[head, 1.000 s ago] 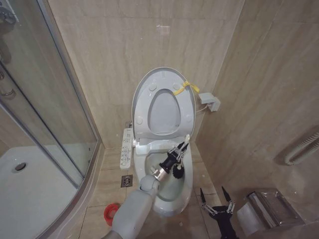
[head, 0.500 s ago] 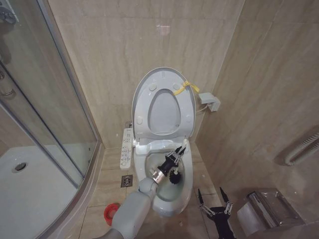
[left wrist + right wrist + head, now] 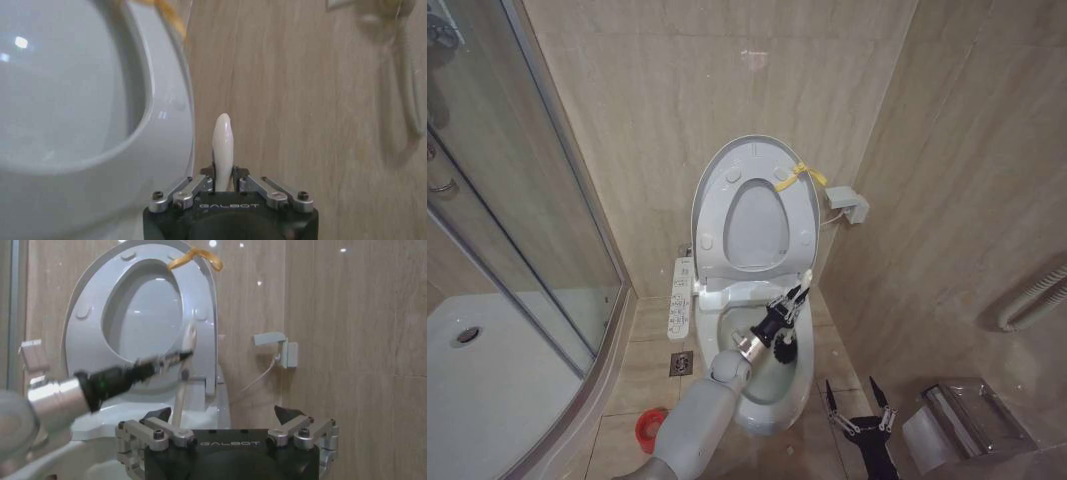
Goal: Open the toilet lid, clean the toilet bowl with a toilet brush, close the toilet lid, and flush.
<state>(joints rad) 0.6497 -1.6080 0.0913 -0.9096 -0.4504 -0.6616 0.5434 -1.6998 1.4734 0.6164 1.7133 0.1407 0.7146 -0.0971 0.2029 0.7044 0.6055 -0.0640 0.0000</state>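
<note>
The left gripper (image 3: 783, 317), jaws clamped on the pale handle of the toilet brush (image 3: 785, 347), works over the open toilet bowl (image 3: 772, 405). From the fingers the brush runs two ways: its dark head hangs just below and inside the bowl, while the slim handle tip (image 3: 222, 145) points up and back toward the raised toilet lid (image 3: 712, 195). That long axis slants steeply, near the bowl's right-hand rim. The lid stands upright against the wall, its yellow ribbon (image 3: 807, 175) at the upper edge. The right gripper (image 3: 860, 410) waits with jaws apart, low beside the bowl and well clear of the brush; the left arm is plainly the nearer one for scrubbing.
</note>
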